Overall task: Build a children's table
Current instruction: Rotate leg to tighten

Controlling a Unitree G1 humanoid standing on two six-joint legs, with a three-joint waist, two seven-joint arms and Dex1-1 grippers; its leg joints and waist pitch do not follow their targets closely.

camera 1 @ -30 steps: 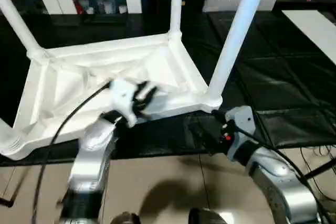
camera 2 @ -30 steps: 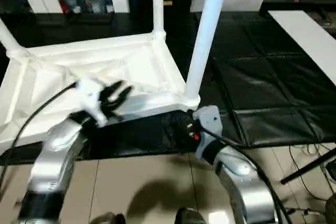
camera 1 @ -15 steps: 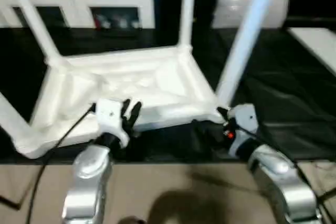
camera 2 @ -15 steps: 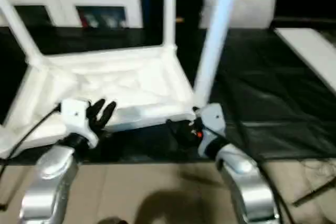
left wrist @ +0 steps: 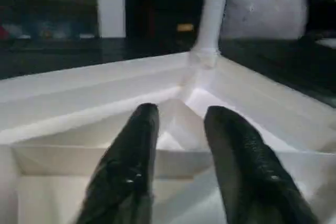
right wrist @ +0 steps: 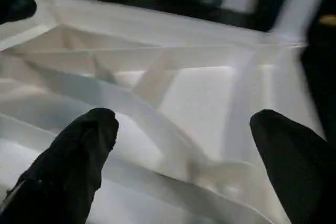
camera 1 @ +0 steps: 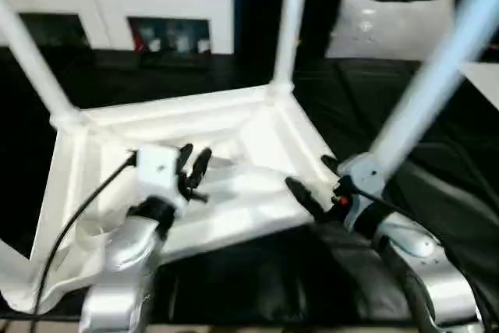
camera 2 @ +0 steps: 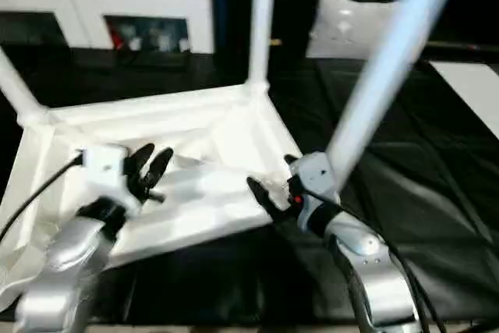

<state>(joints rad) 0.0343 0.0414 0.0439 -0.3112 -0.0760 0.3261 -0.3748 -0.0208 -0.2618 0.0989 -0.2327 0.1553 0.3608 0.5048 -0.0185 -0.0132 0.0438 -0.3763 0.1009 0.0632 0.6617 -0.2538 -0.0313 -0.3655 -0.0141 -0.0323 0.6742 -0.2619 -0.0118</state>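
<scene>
The children's table lies upside down on the black padding, its ribbed white underside facing up. Four white legs stand in corner sockets: one at the far right, one at the far left, one at the near left, one at the near right. My left gripper hovers over the near part of the underside, fingers a little apart with nothing between them. My right gripper is wide open just beside the near right socket, its fingertips spanning a rib without closing on it.
The black padded work surface stretches to the right and behind. White cabinets and a white cushion-like object stand at the back. A black cable trails from my left wrist across the table's near left rim.
The camera has moved closer and tilted. Both grippers have advanced from the near rim to over the table's underside. The left fingers have spread slightly.
</scene>
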